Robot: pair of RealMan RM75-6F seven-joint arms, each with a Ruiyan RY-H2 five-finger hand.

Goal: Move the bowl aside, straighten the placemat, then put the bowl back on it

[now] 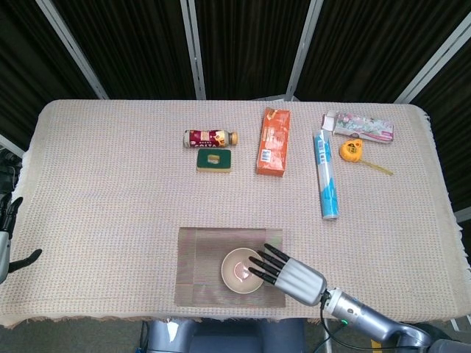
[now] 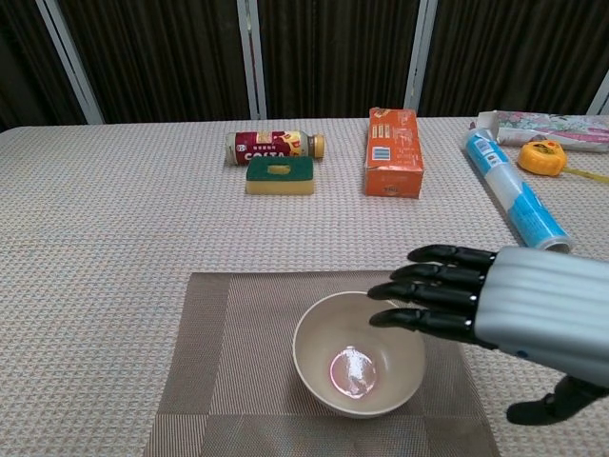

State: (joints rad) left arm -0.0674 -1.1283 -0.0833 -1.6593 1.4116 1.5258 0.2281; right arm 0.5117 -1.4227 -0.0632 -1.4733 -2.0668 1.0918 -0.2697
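Note:
A cream bowl (image 1: 239,271) (image 2: 352,362) stands on the right half of a brown woven placemat (image 1: 202,261) (image 2: 228,352) near the table's front edge. My right hand (image 1: 283,271) (image 2: 495,305) hovers flat over the bowl's right rim, fingers stretched out toward the left and apart, holding nothing. Whether it touches the rim I cannot tell. My left hand (image 1: 6,239) shows only at the far left edge of the head view, off the table, fingers spread and empty.
Along the back lie a red bottle (image 1: 210,137), a green sponge (image 1: 214,160), an orange box (image 1: 274,141), a blue-and-white roll (image 1: 327,176), a yellow tape measure (image 1: 351,149) and a flowered packet (image 1: 364,126).

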